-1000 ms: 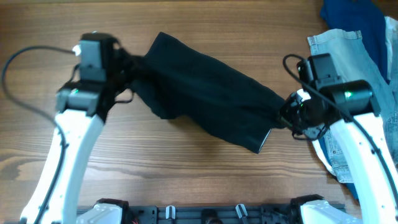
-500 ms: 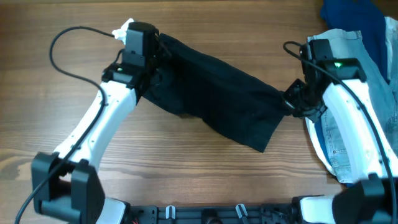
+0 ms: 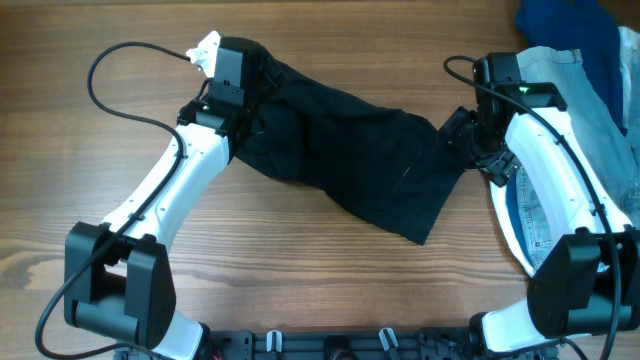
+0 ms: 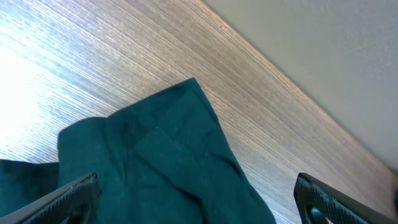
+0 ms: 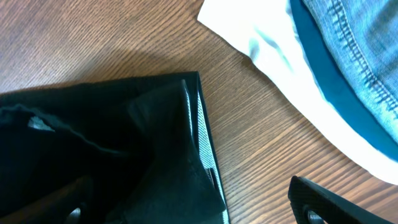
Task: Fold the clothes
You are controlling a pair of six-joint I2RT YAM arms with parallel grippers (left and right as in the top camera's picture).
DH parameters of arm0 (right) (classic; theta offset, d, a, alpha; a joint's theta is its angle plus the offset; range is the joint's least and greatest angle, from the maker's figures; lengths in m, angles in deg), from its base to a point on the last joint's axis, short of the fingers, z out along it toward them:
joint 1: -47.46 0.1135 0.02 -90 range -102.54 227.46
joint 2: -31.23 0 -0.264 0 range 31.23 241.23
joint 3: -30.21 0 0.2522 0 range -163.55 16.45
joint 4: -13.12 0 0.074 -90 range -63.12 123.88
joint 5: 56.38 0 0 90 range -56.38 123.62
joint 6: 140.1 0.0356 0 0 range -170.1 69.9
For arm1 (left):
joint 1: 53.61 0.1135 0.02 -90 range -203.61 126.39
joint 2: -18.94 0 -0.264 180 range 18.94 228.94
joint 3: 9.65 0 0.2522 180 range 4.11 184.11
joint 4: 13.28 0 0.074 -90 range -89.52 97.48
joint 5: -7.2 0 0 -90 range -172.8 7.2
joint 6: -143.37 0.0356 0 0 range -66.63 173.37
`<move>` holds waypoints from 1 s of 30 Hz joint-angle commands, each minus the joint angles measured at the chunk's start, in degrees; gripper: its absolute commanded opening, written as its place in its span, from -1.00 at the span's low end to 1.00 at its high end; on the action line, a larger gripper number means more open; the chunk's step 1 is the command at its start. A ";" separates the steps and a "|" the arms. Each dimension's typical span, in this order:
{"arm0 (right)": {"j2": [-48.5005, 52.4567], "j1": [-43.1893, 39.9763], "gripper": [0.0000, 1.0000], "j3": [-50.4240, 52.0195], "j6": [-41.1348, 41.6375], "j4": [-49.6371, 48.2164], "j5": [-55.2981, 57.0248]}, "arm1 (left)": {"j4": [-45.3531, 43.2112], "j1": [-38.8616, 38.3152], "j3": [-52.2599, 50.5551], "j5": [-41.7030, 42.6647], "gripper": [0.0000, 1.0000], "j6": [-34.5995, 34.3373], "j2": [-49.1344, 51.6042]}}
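Across the wooden tabletop [image 3: 330, 300] the black shorts [image 3: 350, 165] lie spread out in a long slanted band, wrinkled and bunched at the far-left end, with no clean fold in them. I judge the folding of this piece barely begun. It looks laid out for a fold, not folded. At the right edge the light-blue denim garment [image 3: 560, 70] lies folded in a neat stack, and the dark blue garment [image 3: 570, 25] sits in the far-right corner. The denim one is already folded, but the shorts are still left.

The left gripper [image 4: 196, 196] hangs over the shorts' far-left end with its fingers spread wide and holds nothing. The right gripper [image 5: 186, 202] is over the shorts' right end beside the denim. It looks spread too, though its left finger is dim.

The frame cuts off both blue garments, and the arms cover the shorts' ends from overhead. A pale strip [image 5: 202, 134] along the shorts' edge may be lining. I cannot make out a button.
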 commanded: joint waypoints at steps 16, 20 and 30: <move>-4.24 7.26 -0.50 -11.08 -13.29 4.50 -4.48 | 8.44 0.50 1.25 -2.27 0.75 15.39 0.96; -2.40 7.06 -0.87 -4.63 -10.40 -0.59 -4.48 | 8.09 0.50 1.25 -2.25 0.67 15.17 3.78; 3.43 1.73 -0.82 4.96 -10.40 -12.35 -4.50 | 5.51 1.03 1.25 -2.29 0.90 15.19 6.12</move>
